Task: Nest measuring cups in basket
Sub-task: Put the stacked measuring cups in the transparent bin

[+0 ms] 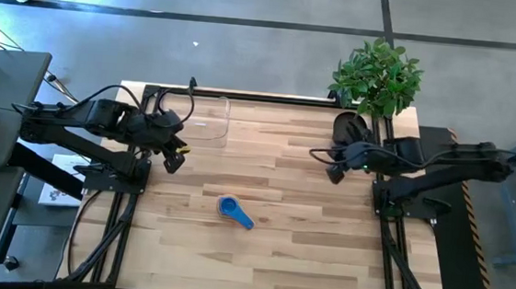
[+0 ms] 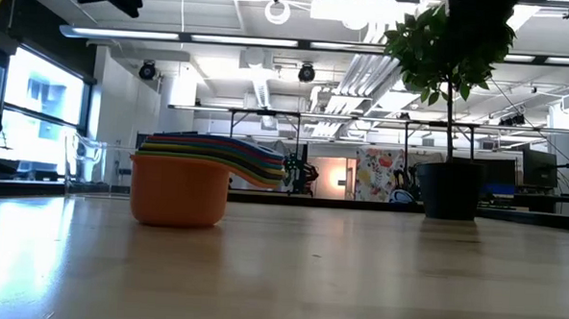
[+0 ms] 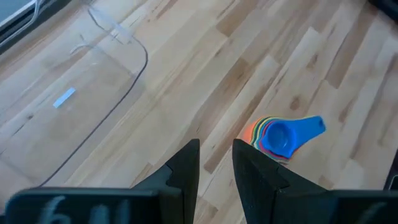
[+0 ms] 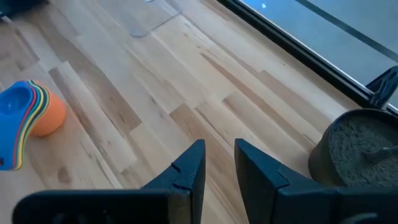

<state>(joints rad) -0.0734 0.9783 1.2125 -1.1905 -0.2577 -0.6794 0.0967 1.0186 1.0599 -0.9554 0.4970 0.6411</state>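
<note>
The measuring cups (image 1: 234,210) stand nested in one stack on the table's middle, blue on top and orange at the bottom (image 2: 179,191), with their handles fanned to one side. The stack also shows in the left wrist view (image 3: 280,137) and the right wrist view (image 4: 28,118). The basket (image 1: 207,117), a clear shallow tub, sits on the table at the far left with nothing in it (image 3: 68,106). My left gripper (image 1: 175,161) hangs near the left edge, apart from both; its fingers (image 3: 216,149) stand a little open with nothing between them. My right gripper (image 1: 334,174) hangs near the right edge, likewise a little open (image 4: 219,149).
A dark round pot (image 1: 350,127) with a green plant (image 1: 379,76) stands at the far right corner, close to my right gripper (image 4: 360,149). Bare wooden tabletop (image 1: 267,265) lies around the stack of cups.
</note>
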